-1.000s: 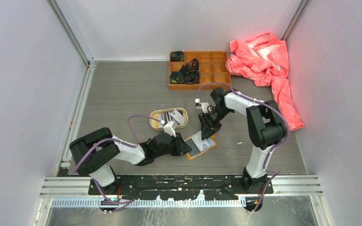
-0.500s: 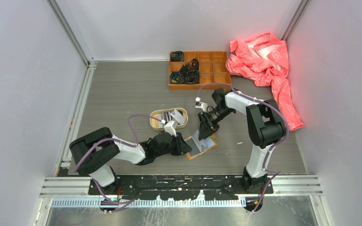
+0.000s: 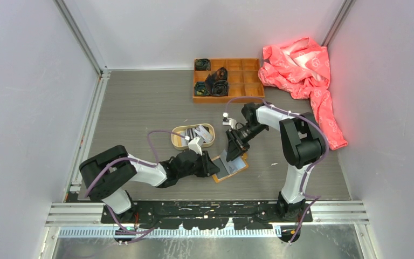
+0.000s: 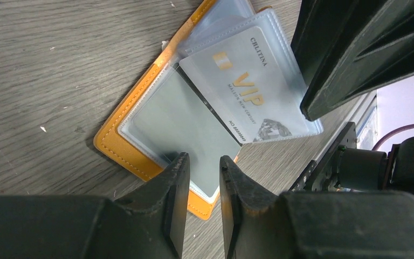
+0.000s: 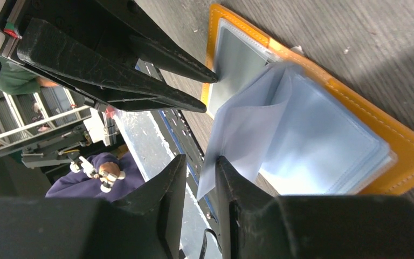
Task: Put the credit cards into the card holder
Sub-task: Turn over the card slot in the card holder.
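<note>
Gripping open card holder (image 4: 183,124) w/ L gripper (image 4: 202,162) & R gripper (image 5: 200,162)

- Robot lab test cell; nothing domestic or retail about it.
- Grey table (image 3: 140,108) boxed in on three sides by plain white panels (image 3: 27,108) set in aluminium rails (image 3: 80,40).
- Left arm (image 3: 140,172) and right arm (image 3: 296,140), cabled, bolted to a black plate (image 3: 205,208) at the table's near edge.
- Past that near edge: metal racking (image 5: 38,135), blurred.
</note>
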{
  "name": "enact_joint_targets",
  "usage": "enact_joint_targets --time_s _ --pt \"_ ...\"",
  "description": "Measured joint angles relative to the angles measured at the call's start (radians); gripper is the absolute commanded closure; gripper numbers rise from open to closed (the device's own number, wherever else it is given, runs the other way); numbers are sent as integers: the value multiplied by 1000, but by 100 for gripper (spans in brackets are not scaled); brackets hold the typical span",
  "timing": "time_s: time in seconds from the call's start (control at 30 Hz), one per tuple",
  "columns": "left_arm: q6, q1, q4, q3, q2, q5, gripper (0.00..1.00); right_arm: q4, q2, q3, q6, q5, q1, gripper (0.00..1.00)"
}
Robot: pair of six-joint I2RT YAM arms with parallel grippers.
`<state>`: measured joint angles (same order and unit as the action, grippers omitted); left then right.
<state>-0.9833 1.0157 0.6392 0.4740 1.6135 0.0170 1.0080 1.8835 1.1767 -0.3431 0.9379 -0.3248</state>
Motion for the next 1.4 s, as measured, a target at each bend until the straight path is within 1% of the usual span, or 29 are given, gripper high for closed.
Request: enact_joint_targets --time_s 0.23,0.57,0.8,0.87,1.4 --pt "-2 -8 1 0 0 -10 70 14 26 0 -17 33 -26 68" --pt "-2 -18 1 1 0 -19 69 10 32 0 -11 31 -33 71" --pt "-2 -25 2 1 0 -19 69 -5 32 0 6 16 -33 67" --pt "-2 -26 2 1 0 -19 68 -6 32 0 7 13 -33 65" --pt "-2 -28 2 1 0 -19 69 -9 32 0 6 8 -33 60"
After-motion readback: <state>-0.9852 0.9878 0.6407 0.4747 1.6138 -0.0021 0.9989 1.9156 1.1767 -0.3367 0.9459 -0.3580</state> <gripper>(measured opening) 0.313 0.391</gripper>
